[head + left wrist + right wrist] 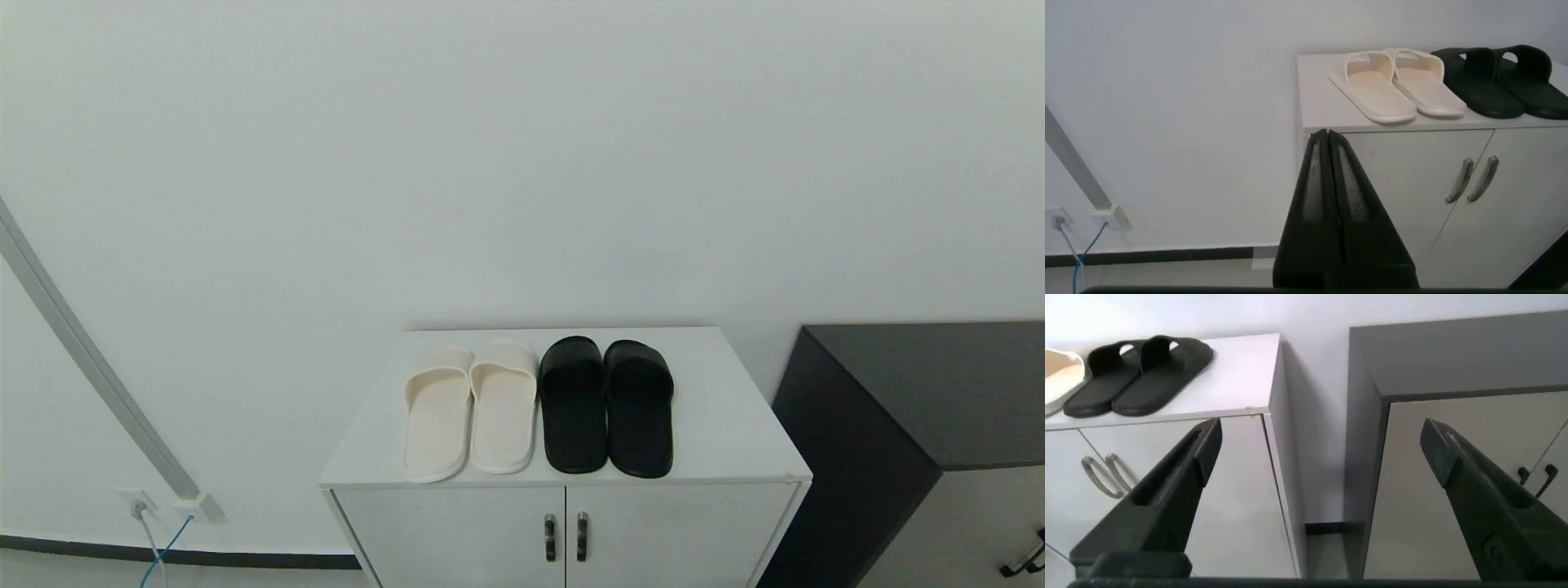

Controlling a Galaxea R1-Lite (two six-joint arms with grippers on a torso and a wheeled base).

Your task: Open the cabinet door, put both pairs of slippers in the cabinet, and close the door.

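White cabinet top (pixel 735 425): two cream slippers (pixel 437 416), two black slippers (pixel 575 408); two handles (pixel 550 536)

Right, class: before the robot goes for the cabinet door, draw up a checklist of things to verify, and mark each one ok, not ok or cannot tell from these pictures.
1. Cabinet doors both shut, so opening comes first: ok.
2. Handles side by side at the middle seam, nothing in front of them: ok.
3. Cream slippers lying as a pair on the cabinet top: ok.
4. Black slippers lying as a pair right beside the cream ones: ok.
5. Right pincer open, ready to take a handle: ok.
6. Left pincer shut, so it must open before grasping: not ok.
7. Room inside the cabinet for both pairs: cannot tell.
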